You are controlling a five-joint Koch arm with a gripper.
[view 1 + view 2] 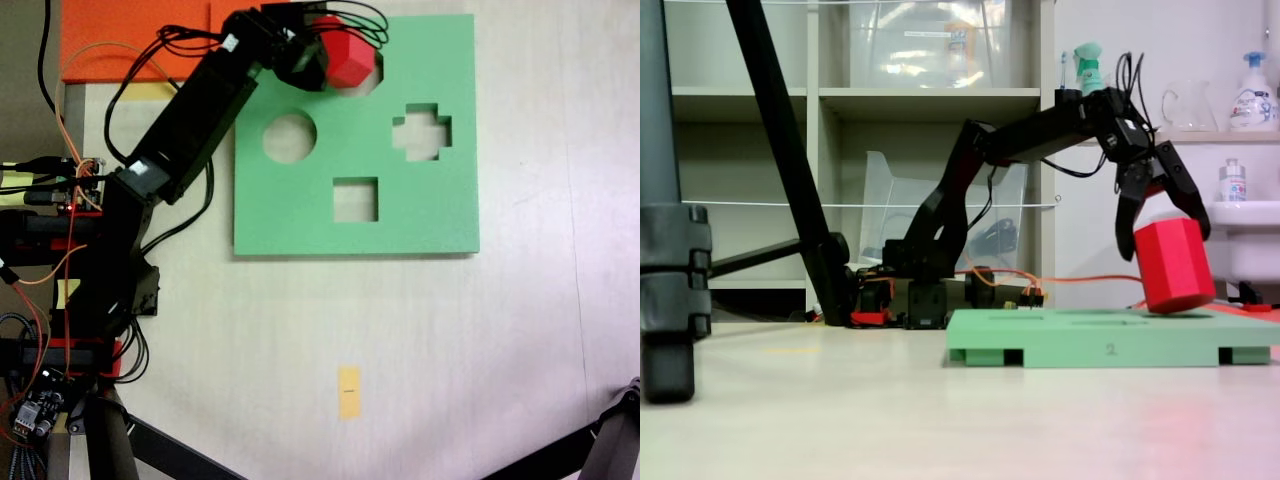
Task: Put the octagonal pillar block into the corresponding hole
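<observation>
Going left to right in the top-down fixed view: the arm's base sits off the left edge of the green board (300, 215), so it has to stretch up and across to reach the far top cutout. Past the round hole (289, 137) and the square hole (355, 199), the tool (318, 52) is clamped on the octagonal pillar block (350, 58), holding it by its upper part so the bottom end stays free to go in. The block sits tilted right over the corresponding hole (372, 86), its lower end touching the board at or just inside the rim in the side fixed view (1173, 265). I'd guess it needs straightening before it drops through. The cross hole (421, 131) to the right is well apart, and the tabletop (450, 350) around the board leaves lots of room.
</observation>
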